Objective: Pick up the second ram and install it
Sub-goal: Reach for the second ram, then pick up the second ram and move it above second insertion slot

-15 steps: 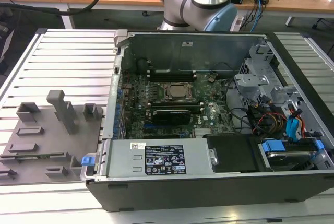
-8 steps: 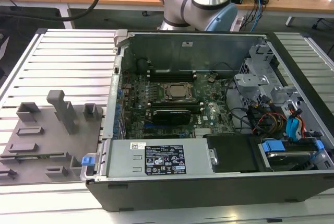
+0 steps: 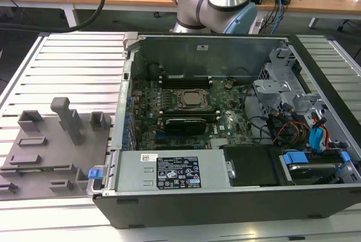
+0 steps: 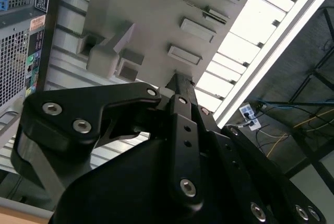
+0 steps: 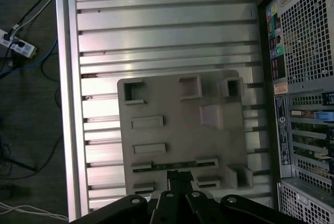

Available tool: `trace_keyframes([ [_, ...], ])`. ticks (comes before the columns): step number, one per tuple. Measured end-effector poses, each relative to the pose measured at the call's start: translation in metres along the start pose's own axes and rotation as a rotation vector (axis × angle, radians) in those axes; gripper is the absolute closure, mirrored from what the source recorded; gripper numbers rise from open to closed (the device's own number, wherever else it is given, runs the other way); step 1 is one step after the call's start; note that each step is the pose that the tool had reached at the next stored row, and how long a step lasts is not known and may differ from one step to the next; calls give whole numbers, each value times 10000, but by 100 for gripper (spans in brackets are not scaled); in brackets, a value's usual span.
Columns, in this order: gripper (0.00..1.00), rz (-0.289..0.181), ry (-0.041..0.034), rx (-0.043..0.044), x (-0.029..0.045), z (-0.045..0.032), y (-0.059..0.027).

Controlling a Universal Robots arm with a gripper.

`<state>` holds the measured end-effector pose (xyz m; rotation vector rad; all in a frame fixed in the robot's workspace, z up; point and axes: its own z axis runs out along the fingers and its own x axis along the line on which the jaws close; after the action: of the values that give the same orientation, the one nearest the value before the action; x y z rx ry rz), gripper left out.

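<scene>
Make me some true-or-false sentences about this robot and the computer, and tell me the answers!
1. The computer case is open, so its motherboard shows. True.
2. The grey tray sits inside the computer case. False: it lies outside the case, on the slatted metal table.
3. A thin green ram stick lies in the grey tray. True.
4. The end effector is reaching into the computer case. False: it is over the grey tray, high above the ram stick.
</scene>
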<state>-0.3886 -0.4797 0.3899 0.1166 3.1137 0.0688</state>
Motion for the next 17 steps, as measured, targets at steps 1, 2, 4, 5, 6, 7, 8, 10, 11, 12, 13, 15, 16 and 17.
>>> trace_keyframes([
  [1, 89, 0, -1, -1, 0, 0, -1],
  [2, 89, 1, -1, 0, 0, 0, -1],
  [4, 89, 0, -1, 0, 0, 0, -2],
  [5, 89, 1, -1, -1, 0, 0, -3],
  [6, 89, 0, 0, 0, 0, 0, -3],
  [7, 89, 0, -1, 0, 0, 0, -3],
  [8, 89, 0, -1, 0, 0, 0, -4],
  [10, 89, 0, 0, 0, 0, 0, -4],
  [11, 89, -29, 0, -1, -1, 0, -5],
  [12, 89, -329, 15, -7, 0, -1, -5],
  [13, 89, -647, 29, -15, 0, -1, -5],
  [15, 89, -972, 44, -23, 0, 0, -5],
  [16, 89, -1181, 53, -27, 0, 0, -5],
  [17, 89, -1291, 58, -30, 0, 0, -5],
])
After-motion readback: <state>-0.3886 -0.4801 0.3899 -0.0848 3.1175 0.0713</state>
